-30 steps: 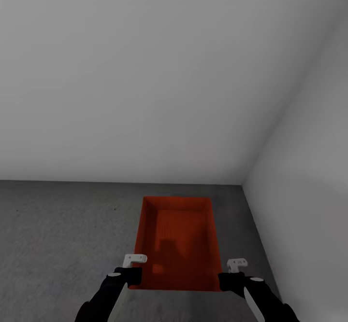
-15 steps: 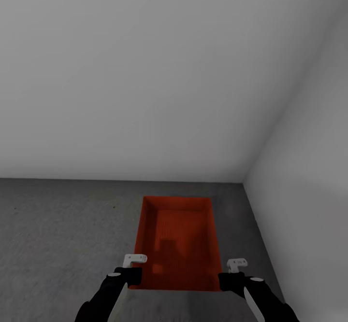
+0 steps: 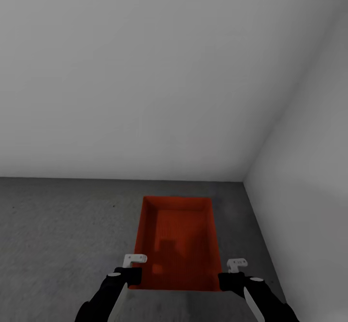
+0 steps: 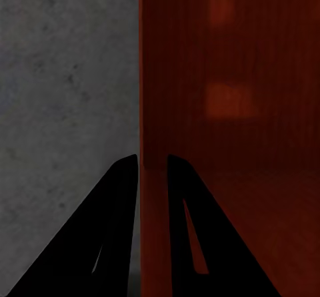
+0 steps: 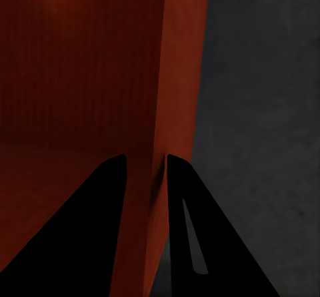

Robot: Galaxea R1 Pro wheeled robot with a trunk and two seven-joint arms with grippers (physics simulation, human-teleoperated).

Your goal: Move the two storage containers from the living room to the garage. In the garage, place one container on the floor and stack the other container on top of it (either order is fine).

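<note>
At the bottom of the head view our left gripper (image 3: 131,274) is clamped on the storage container's (image 3: 176,240) near left wall, and our right gripper (image 3: 227,278) grips its near right wall. In the left wrist view one finger (image 4: 113,230) sits outside the red wall and the other inside; the right wrist view shows the same straddle, fingers (image 5: 193,230) pinching the wall. The container sits low and centre in the head frame over the floor (image 3: 58,225). Beyond it, pale grey walls (image 3: 145,71) meet in a corner at the right.
</note>
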